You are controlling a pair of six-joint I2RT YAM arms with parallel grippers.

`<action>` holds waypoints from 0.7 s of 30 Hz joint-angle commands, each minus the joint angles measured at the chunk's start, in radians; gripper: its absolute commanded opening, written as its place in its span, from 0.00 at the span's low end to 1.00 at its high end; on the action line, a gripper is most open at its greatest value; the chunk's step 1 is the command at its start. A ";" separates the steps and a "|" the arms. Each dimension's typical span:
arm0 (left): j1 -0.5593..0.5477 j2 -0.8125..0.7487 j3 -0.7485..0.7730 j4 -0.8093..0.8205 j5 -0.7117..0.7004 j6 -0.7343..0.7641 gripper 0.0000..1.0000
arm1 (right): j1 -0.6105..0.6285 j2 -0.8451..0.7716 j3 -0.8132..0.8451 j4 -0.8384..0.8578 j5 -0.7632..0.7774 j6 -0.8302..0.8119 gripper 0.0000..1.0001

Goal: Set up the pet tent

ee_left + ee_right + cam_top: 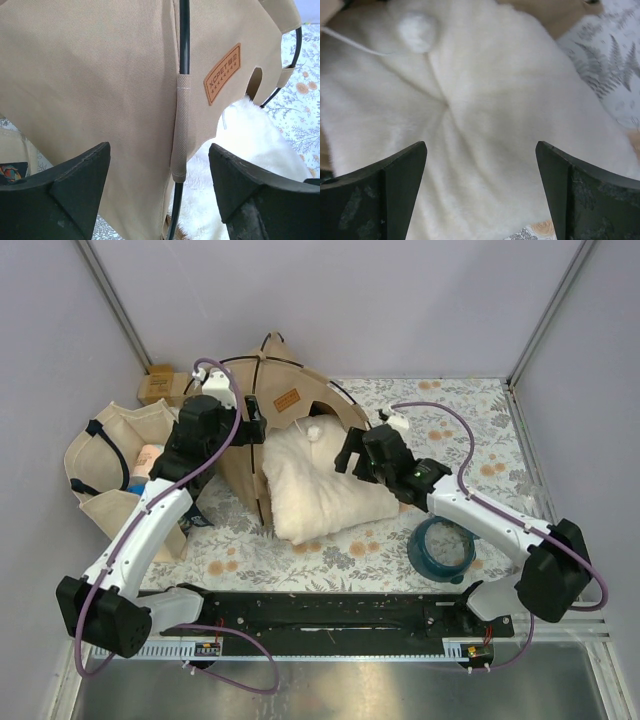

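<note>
Wants both jaws, spread wide and empty, to nudge the pillow (320, 490), seemingly half out of the pet tent (283, 375), deeper inside without knocking its front pole (184, 40).

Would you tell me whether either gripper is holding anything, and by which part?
Nothing is held; the left gripper and the right gripper both stand open.
</note>
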 commanded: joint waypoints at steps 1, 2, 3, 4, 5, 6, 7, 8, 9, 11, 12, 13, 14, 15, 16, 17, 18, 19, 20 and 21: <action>0.005 -0.035 -0.016 0.074 0.008 -0.021 0.83 | -0.035 -0.020 -0.072 -0.070 0.097 0.257 0.99; 0.006 -0.033 -0.019 0.076 0.009 -0.027 0.83 | -0.037 -0.006 -0.076 -0.081 0.080 0.300 0.99; 0.006 -0.030 -0.019 0.079 0.014 -0.029 0.84 | -0.038 0.011 -0.075 -0.099 0.063 0.340 1.00; 0.006 -0.027 -0.021 0.083 0.019 -0.030 0.84 | -0.040 0.034 -0.070 -0.107 0.044 0.366 0.99; 0.006 -0.024 -0.021 0.085 0.022 -0.032 0.84 | -0.043 0.058 -0.067 -0.106 0.023 0.389 0.99; 0.005 -0.017 -0.021 0.089 0.026 -0.032 0.83 | -0.043 0.081 -0.061 -0.104 0.000 0.408 0.99; 0.005 -0.012 -0.022 0.092 0.028 -0.029 0.84 | -0.046 0.113 -0.044 -0.100 -0.022 0.417 0.99; 0.005 -0.007 -0.019 0.091 0.028 -0.029 0.84 | -0.047 0.144 -0.026 -0.092 -0.046 0.418 1.00; 0.005 -0.004 -0.016 0.091 0.028 -0.027 0.83 | -0.047 0.182 -0.009 -0.086 -0.069 0.418 0.99; 0.005 0.003 -0.010 0.091 0.026 -0.023 0.83 | -0.055 0.251 0.028 -0.086 -0.104 0.431 1.00; 0.005 0.008 -0.007 0.091 0.025 -0.023 0.82 | -0.058 0.286 0.046 -0.086 -0.130 0.435 0.96; 0.005 0.011 -0.005 0.088 0.025 -0.020 0.82 | -0.067 0.316 0.060 -0.087 -0.156 0.438 0.89; 0.005 0.013 -0.005 0.086 0.025 -0.017 0.81 | -0.070 0.343 0.072 -0.081 -0.175 0.434 0.77; 0.005 0.013 -0.004 0.083 0.025 -0.014 0.79 | -0.072 0.363 0.083 -0.077 -0.177 0.423 0.64; 0.005 0.016 -0.002 0.082 0.023 -0.009 0.79 | -0.072 0.376 0.092 -0.069 -0.171 0.411 0.46; 0.006 0.016 -0.002 0.080 0.019 -0.007 0.77 | -0.072 0.377 0.102 -0.052 -0.164 0.387 0.30; 0.005 0.016 -0.004 0.079 0.019 -0.006 0.77 | -0.072 0.376 0.118 -0.037 -0.154 0.353 0.16; 0.005 0.017 -0.002 0.077 0.017 -0.006 0.76 | -0.072 0.373 0.131 -0.012 -0.142 0.321 0.06; 0.006 0.019 -0.004 0.077 0.019 -0.009 0.76 | -0.070 0.362 0.143 0.017 -0.141 0.281 0.00; 0.005 0.019 -0.002 0.074 0.022 -0.009 0.76 | -0.072 0.356 0.161 0.041 -0.152 0.233 0.00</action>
